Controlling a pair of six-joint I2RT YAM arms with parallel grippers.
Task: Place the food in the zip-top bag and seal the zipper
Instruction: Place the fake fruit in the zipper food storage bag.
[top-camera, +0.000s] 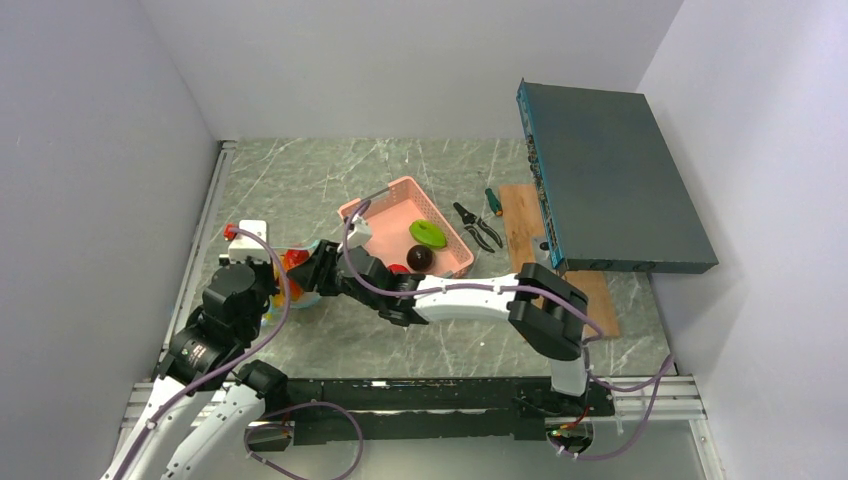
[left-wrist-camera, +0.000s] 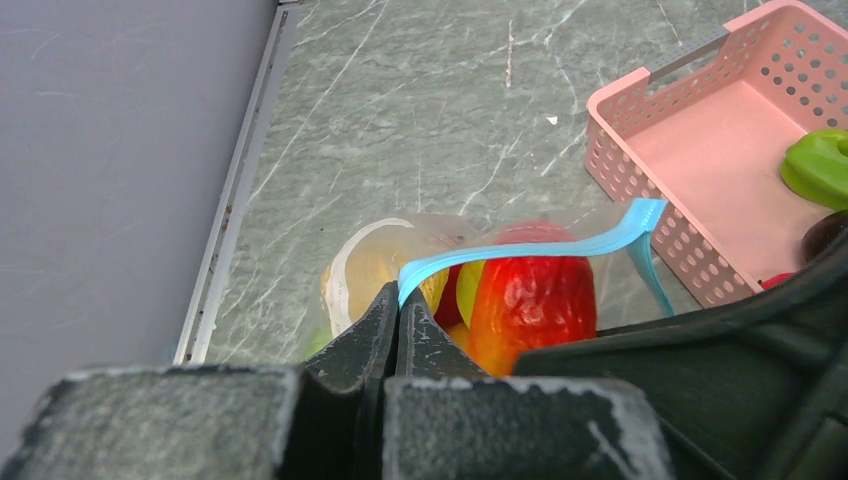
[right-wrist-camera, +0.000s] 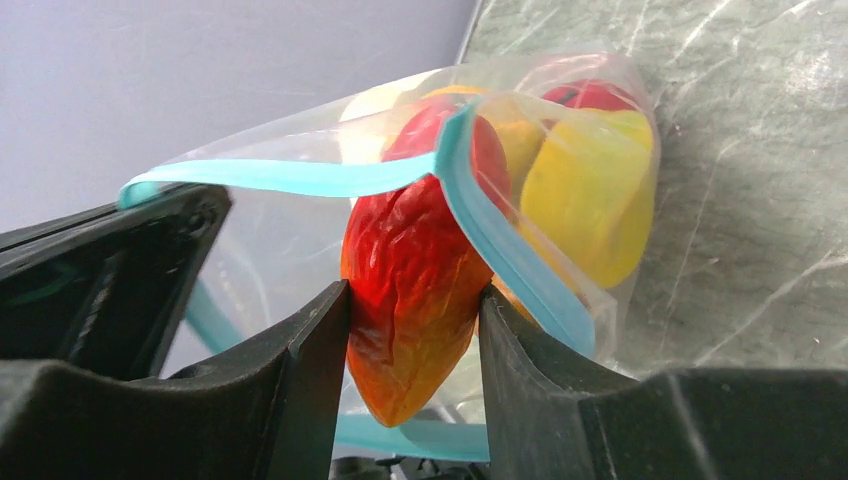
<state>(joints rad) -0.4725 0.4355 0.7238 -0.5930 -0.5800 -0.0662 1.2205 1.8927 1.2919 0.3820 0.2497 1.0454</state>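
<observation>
Because the bag (left-wrist-camera: 400, 235) is floppy, the left gripper (left-wrist-camera: 398, 305) pinches one end of its zipper (left-wrist-camera: 520, 250), jaws fully closed on the strip, and lifts that edge so the mouth gapes toward the right arm. The right gripper (right-wrist-camera: 410, 300), jaws partly apart, clamps a red-orange piece (right-wrist-camera: 415, 250) by its sides, tip crossing the zipper beside the yellow pieces (right-wrist-camera: 590, 190) already bagged. The bag hangs above the table (left-wrist-camera: 450, 100) just left of the basket (left-wrist-camera: 640, 190), where a green piece (left-wrist-camera: 815, 165) and a dark one (top-camera: 420, 257) wait
</observation>
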